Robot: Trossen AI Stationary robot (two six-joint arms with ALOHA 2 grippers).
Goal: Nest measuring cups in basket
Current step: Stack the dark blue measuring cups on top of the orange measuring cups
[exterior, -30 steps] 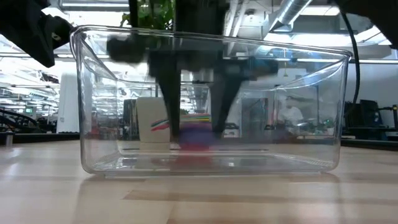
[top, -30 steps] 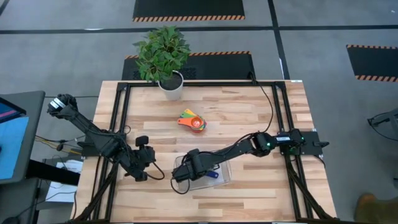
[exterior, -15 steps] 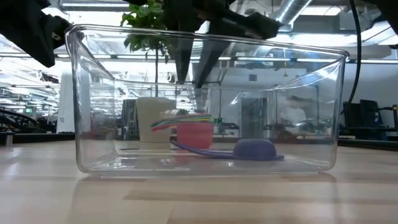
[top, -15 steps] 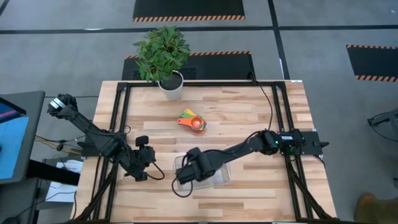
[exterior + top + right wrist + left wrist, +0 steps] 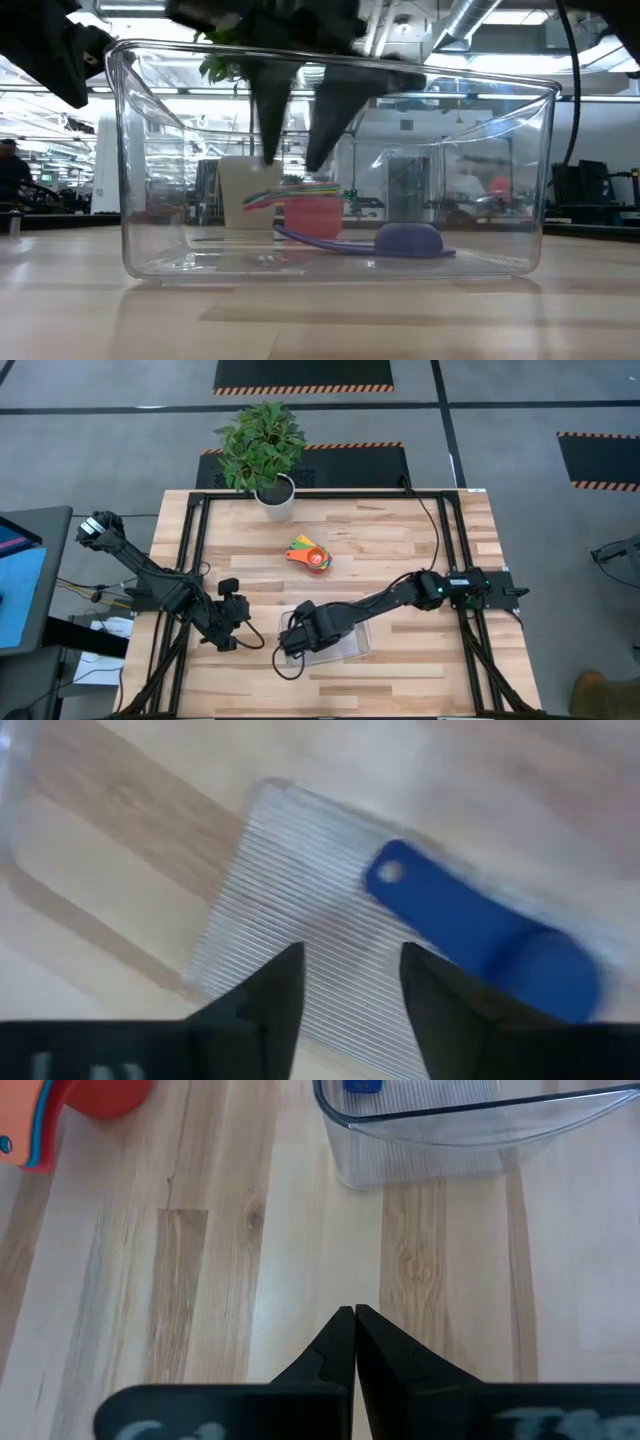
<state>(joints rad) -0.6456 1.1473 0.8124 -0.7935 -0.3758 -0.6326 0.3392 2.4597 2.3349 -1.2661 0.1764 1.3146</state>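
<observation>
hovering over basket [image 5: 330, 150], right gripper [image 5: 295, 150] spread, blue measuring cup [image 5: 405, 240] inside, left gripper [image 5: 355, 1342] pressed together

We see a table [image 5: 400, 540] of pale wood strips, smooth with a low sheen, its grain plain in the left wrist view. The basket [image 5: 140, 160] is clear, glossy plastic with a finely ribbed floor [image 5: 290, 910]. In it lies a blue measuring cup [image 5: 480, 935], smooth and probably plastic, though that view is blurred. The nested cups [image 5: 310, 555] look like bright moulded plastic. The left gripper [image 5: 354, 1345] has matt black fingers; the plant pot [image 5: 276, 500] is smooth and white.
</observation>
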